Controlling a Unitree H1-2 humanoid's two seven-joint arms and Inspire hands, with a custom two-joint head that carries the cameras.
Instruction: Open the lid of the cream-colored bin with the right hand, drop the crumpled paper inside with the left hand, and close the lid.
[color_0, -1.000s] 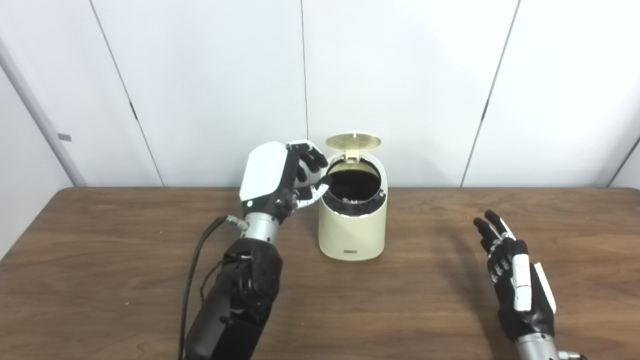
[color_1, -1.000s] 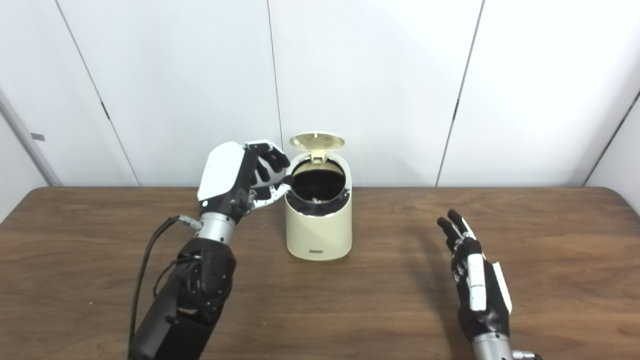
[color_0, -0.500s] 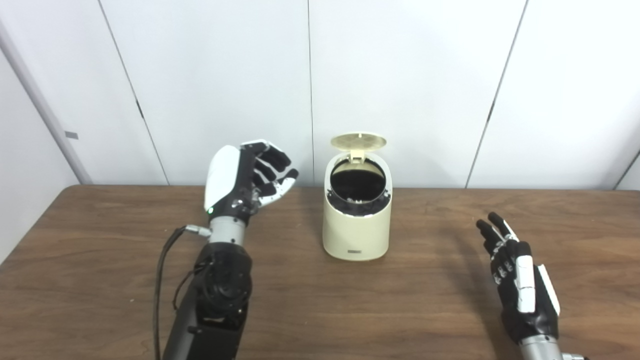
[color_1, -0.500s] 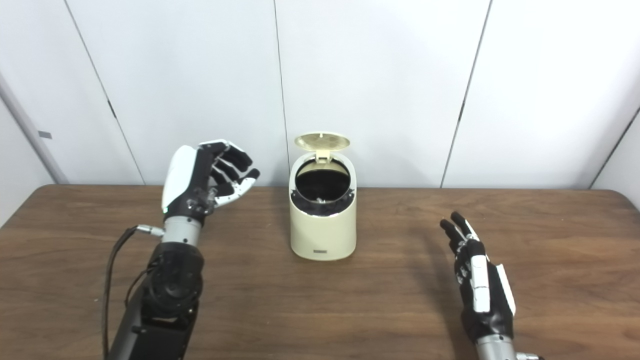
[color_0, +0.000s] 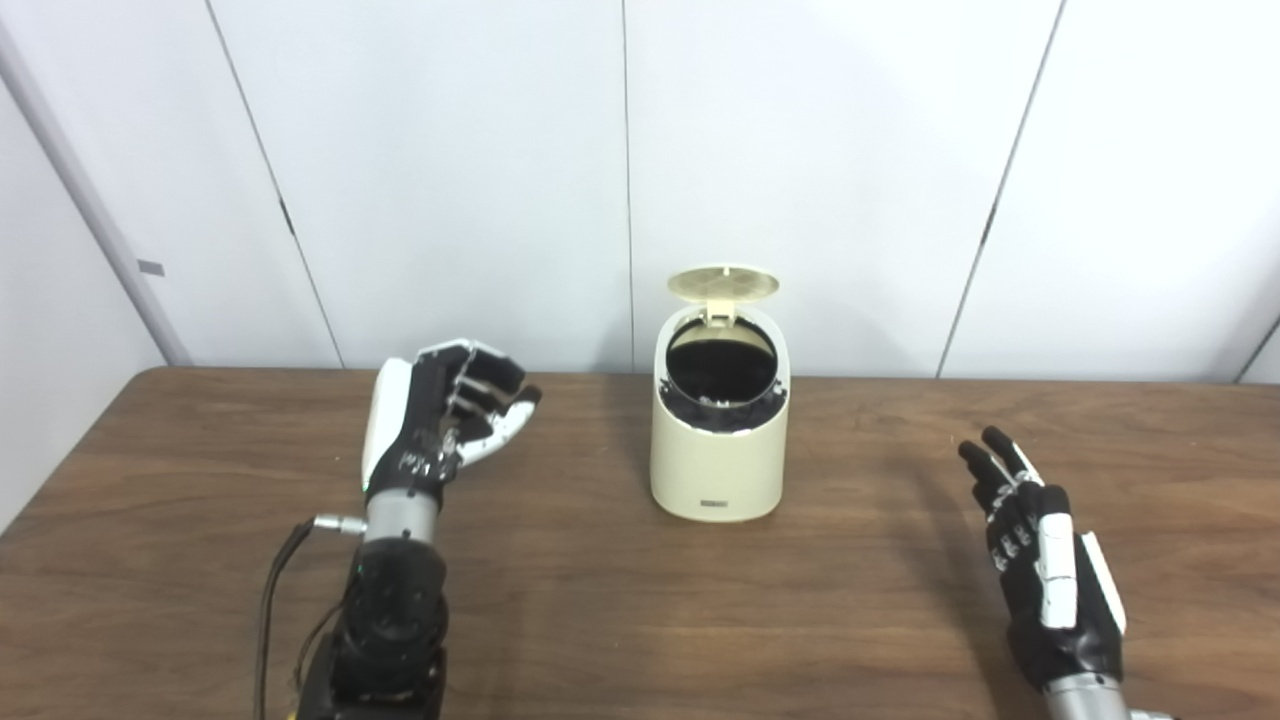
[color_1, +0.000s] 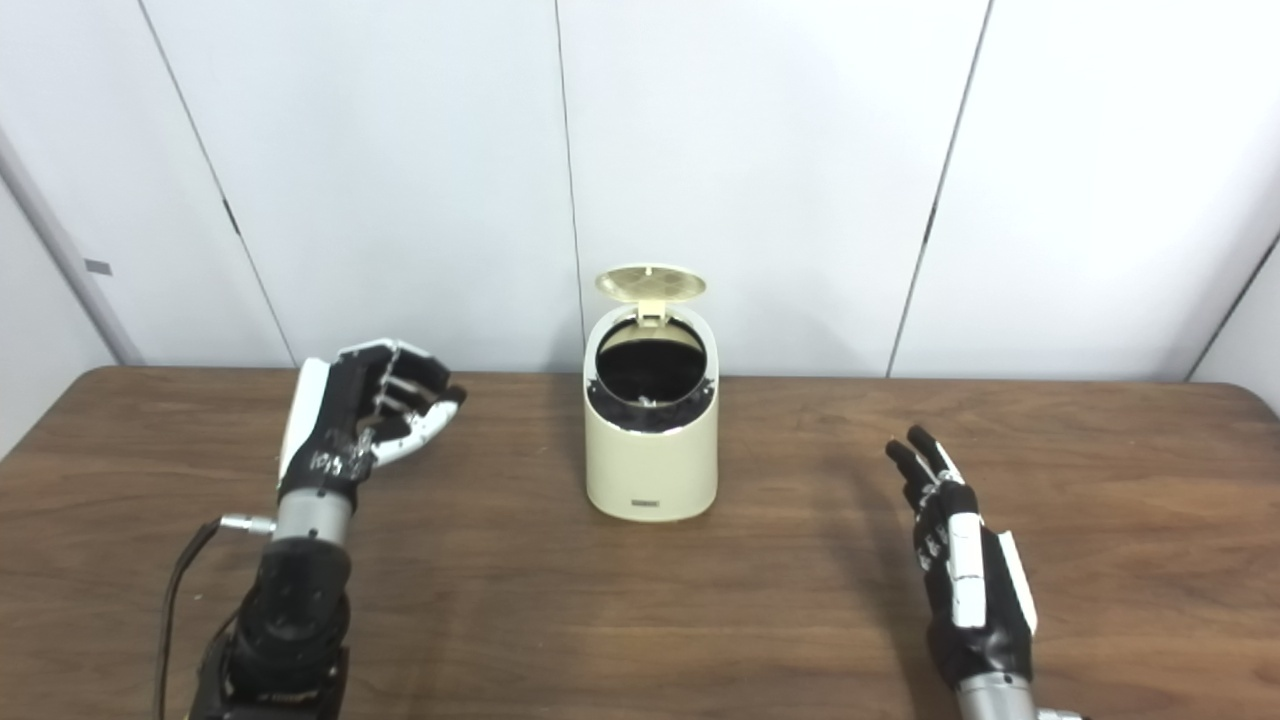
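Both hands empty, clear of bin (color_0: 718, 455).

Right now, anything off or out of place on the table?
Nothing stands out. The cream-colored bin stands upright with its lid open; nothing is spilled on the table. Left hand and right hand are both empty, away from it.

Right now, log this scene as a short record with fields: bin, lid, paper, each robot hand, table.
bin: cream, upright, mid-table near the wall
lid: up, hinged at the back, opening uncovered
paper: pale scraps just visible in the dark inside; none on the table
left robot hand: empty, fingers loosely curled, clear of the bin on its left
right robot hand: open, fingers straight, low over the table on the bin's right
table: brown wood
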